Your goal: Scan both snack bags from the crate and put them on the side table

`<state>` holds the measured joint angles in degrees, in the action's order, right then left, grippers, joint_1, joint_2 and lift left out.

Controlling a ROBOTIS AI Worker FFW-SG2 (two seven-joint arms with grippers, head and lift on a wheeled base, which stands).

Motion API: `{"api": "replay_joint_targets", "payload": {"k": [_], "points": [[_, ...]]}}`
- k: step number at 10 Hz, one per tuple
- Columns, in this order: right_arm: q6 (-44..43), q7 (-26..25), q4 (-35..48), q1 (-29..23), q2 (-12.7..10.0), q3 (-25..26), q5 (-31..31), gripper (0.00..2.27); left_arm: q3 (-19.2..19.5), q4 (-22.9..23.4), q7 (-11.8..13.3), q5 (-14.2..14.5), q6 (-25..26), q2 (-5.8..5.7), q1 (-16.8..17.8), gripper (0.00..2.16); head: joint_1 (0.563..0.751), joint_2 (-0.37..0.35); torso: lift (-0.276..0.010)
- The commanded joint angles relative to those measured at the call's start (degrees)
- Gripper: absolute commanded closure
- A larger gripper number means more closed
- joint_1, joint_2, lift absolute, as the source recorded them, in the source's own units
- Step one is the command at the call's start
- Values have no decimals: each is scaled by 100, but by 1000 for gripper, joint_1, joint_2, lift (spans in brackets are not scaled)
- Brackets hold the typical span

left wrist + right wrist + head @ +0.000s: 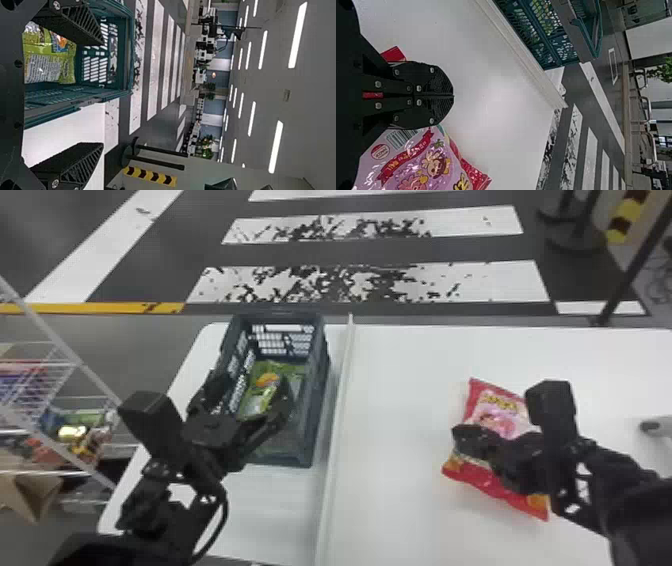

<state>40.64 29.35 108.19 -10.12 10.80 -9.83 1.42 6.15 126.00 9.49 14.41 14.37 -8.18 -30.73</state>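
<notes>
Over the teal crate [316, 390] my left gripper [248, 386] stands open and holds nothing. A green snack bag [256, 395] lies inside, partly behind the fingers. Seen from the left wrist, the left gripper [103, 94] has its fingers wide apart, with the green bag [49, 59] within the crate walls. On the other side, my right gripper [457, 434] is shut across the middle of a red and pink snack bag [500, 415] above the white table. In the right wrist view the right gripper [453, 95] has its fingertips together, and the pink bag [421, 162] spreads out beside them.
A raised white strip [336, 430] runs along the white table [400, 365] between crate and red bag. Wire shelves [40, 390] with goods stand at the left. A grey rounded object [656, 426] sits at the right edge, and stand bases [575, 240] are on the floor behind.
</notes>
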Motion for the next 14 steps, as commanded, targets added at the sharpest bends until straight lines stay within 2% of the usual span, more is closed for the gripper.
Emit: {"api": "replay_joint_targets", "payload": {"k": [1, 3, 6, 9, 11, 14], "points": [[81, 0, -290, 229, -78, -160, 113, 2246, -8, -23, 0, 10, 0, -8, 23, 97, 695, 169, -87], [81, 0, -641, 396, -104, -160, 244, 2246, -43, -31, 0, 10, 0, -8, 32, 97, 695, 177, -87], [81, 18, -641, 317, -34, 60, 280, 2246, -43, -49, 0, 10, 0, -8, 58, 97, 695, 158, -87], [81, 18, -756, 352, 10, 341, 244, 2246, -52, -75, 9, 27, 0, -8, 85, 100, 695, 116, -87], [63, 44, -765, 405, 19, 332, 148, 2246, -52, -75, 9, 36, 0, -17, 85, 100, 695, 98, -87], [63, 9, -1090, 774, -60, 200, 174, 2246, -26, -14, 18, 36, 0, -17, 32, 100, 695, 102, -87]]}}
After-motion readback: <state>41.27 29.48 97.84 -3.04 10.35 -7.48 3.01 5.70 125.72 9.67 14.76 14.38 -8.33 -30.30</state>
